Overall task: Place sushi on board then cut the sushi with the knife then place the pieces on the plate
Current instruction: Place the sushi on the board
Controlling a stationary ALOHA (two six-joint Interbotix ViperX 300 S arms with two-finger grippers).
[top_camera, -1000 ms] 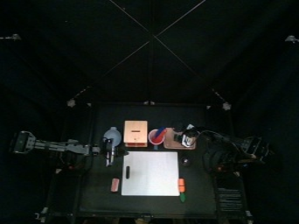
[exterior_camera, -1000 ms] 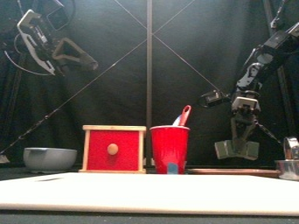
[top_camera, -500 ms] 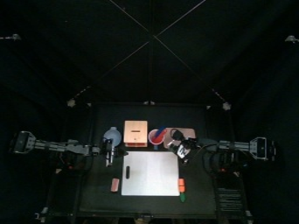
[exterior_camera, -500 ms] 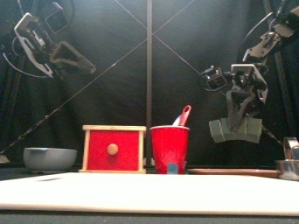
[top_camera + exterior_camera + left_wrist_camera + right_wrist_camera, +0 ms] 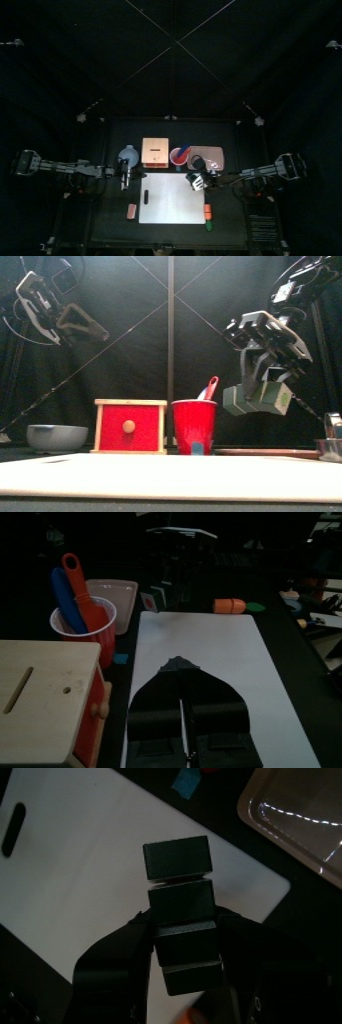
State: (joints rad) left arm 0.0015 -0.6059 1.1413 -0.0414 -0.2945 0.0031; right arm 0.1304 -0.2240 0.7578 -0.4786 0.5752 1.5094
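- Our left gripper (image 5: pixel 124 177) rests closed on nothing just left of the white board (image 5: pixel 167 200), clear of the work.
- The red cup (image 5: pixel 181 156) stands the knives (image 5: pixel 74 584) upright behind the board, handy for cutting.
- Our right gripper (image 5: pixel 183 920) is clamped on the sushi roll (image 5: pixel 178 860), hanging above the board's right end. We judge it ready to set down.
- The pink tray (image 5: pixel 214 153) sits just behind for the pieces.

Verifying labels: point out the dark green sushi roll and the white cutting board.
dark green sushi roll (image 5: pixel 182 900): right wrist view, middle block.
white cutting board (image 5: pixel 171 200): top view, bare centre.
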